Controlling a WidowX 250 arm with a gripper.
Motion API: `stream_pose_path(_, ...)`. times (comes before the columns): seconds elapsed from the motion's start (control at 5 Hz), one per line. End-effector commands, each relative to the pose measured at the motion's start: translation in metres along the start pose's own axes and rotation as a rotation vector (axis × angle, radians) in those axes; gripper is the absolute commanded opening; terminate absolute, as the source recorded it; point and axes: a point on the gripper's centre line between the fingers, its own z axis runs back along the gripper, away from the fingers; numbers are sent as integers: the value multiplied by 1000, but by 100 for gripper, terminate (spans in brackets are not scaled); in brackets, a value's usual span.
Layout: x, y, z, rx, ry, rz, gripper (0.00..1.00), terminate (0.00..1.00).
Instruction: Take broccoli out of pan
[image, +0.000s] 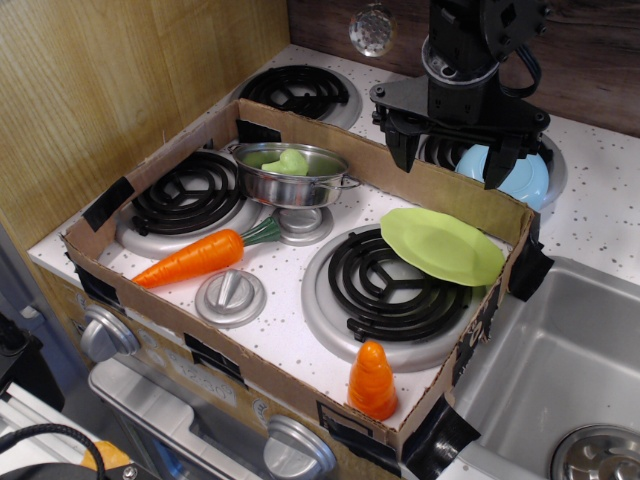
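The broccoli (289, 162) is a pale-green lump lying inside the pan (292, 180), a small shiny steel pot standing at the back of the toy stove between the burners. My gripper (452, 158) hangs at the back right, above the cardboard wall and well to the right of the pan. Its two black fingers (402, 148) point down, spread apart and empty.
A toy carrot (200, 256) lies front left of the pan. A lime-green plate (442, 245) leans over the right burner. An orange cone-shaped toy (372, 380) stands at the front edge. A blue dish (520, 178) sits behind the cardboard wall (450, 190). A sink (560, 380) lies at right.
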Motion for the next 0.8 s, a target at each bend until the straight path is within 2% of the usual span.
stream_pose_path(0.0,0,0,0,0,0,0,100,0)
stream_pose_path(0.2,26,30,8,24,-9,-45,100,0)
stream_pose_path(0.4,54,67,15,87,-28,-72,100,0)
stream_pose_path(0.6,73,92,21,119,-51,-80,100,0)
